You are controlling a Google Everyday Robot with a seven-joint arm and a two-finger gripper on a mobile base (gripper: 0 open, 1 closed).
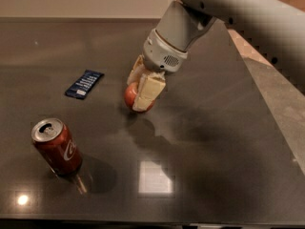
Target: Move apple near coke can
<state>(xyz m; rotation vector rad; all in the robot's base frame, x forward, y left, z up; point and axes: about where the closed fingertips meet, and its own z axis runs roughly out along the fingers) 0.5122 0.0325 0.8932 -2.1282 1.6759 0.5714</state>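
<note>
The apple (129,96) is small and red-orange, near the middle of the dark table (214,142), and mostly hidden by the gripper. My gripper (138,95) comes down from the upper right and is shut on the apple, with one cream fingertip (147,92) across its front. The coke can (56,147) is red with a silver top and stands upright at the front left, well apart from the apple and down to its left.
A flat dark blue packet (84,84) lies left of the apple, behind the can. The table's right edge (267,104) runs diagonally, with lighter floor beyond it. A bright light reflection (154,177) shows on the tabletop near the front.
</note>
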